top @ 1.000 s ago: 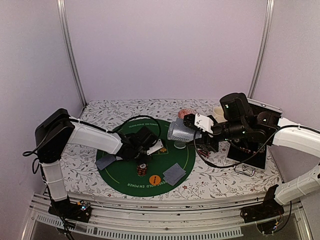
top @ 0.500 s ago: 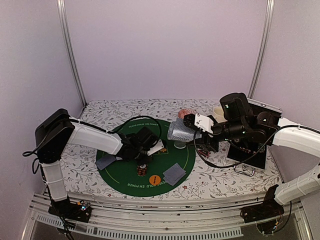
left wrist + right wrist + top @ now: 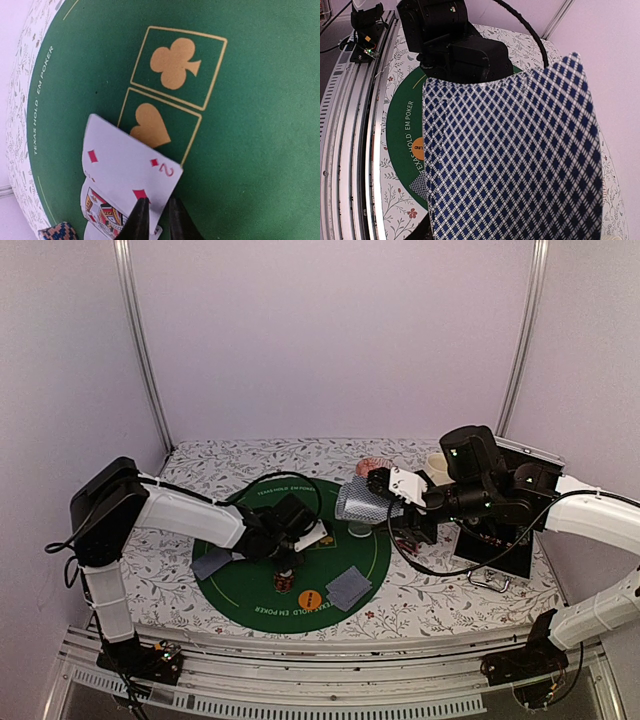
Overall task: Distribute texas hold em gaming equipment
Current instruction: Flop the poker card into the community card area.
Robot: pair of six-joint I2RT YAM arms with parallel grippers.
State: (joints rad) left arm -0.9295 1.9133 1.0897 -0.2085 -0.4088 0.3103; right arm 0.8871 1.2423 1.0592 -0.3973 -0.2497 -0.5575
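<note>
My left gripper hovers low over the green poker mat, opening to let go of a few face-up playing cards. In the left wrist view the gripper's fingers are parted at the edge of the two of diamonds with a face card under it, near the printed heart box. My right gripper holds a fan of blue-checked card backs above the mat's far right edge. That fan fills the right wrist view and hides the fingers. A striped chip stack, an orange button and a pale-green button lie on the mat.
Face-down card piles lie at the mat's left and front right. A pink-patterned bowl and a cream mug stand at the back. A black stand is at the right. The tablecloth is floral.
</note>
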